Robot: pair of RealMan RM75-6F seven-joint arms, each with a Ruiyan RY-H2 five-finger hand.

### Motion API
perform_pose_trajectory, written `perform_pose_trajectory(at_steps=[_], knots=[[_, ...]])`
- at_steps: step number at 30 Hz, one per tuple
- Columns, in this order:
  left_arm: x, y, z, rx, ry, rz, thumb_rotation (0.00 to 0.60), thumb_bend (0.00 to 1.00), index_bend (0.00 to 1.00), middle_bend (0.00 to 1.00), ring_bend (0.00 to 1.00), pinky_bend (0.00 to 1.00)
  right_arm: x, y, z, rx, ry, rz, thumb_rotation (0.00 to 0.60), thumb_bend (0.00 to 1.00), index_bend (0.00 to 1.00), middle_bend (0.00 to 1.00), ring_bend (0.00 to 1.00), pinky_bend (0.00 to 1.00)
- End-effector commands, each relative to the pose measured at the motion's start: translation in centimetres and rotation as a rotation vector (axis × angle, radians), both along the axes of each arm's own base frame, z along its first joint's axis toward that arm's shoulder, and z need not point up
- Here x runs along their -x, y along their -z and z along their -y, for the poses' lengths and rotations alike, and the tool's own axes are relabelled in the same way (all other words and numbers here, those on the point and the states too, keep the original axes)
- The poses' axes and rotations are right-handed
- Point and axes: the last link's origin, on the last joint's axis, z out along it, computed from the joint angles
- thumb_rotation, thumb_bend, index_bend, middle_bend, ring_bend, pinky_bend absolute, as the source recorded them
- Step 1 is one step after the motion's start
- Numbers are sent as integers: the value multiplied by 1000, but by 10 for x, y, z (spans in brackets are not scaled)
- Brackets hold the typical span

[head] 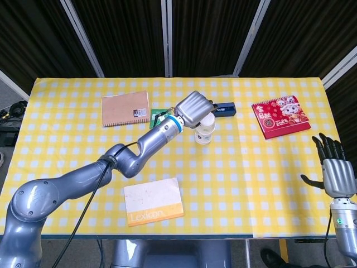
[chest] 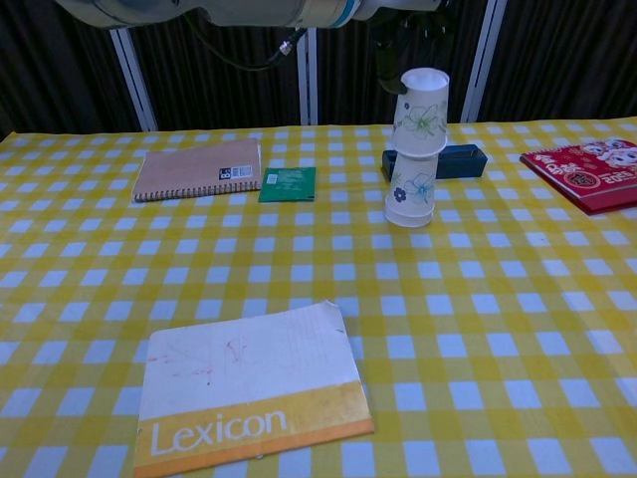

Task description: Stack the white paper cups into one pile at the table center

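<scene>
Two white paper cups with flower prints stand upside down near the table's middle. The lower cup rests on the yellow checked cloth. The upper cup sits over its top, slightly tilted, still far from fully nested. My left hand grips the upper cup from the side and hides part of it in the head view. My right hand hangs off the table's right edge, fingers spread, holding nothing.
A dark blue box lies just behind the cups. A green card and a brown notebook lie to the left. A red booklet sits at the back right, a Lexicon book near the front edge.
</scene>
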Motion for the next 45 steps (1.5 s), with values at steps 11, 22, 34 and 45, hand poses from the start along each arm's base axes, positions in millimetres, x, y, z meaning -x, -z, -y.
perform_pose_trajectory(at_steps=[11,22,34,45], knots=[[-4,21,-2,-11,-26,-7,600,367,422,397,468,501,2,-1,1,-2,8,10,600,0,48,0,0,67],[-4,23,-5,-11,-45,2,600,304,1,0,15,214,3,-2,1,2,9,16,600,0,48,0,0,67],[17,-33,-15,-127,-37,127,600,210,0,0,0,2,0,0,-1,-11,-3,26,600,0,48,0,0,67],[194,-121,20,-270,-252,301,600,184,0,0,0,0,-7,3,-4,-30,-24,36,600,0,48,0,0,67]])
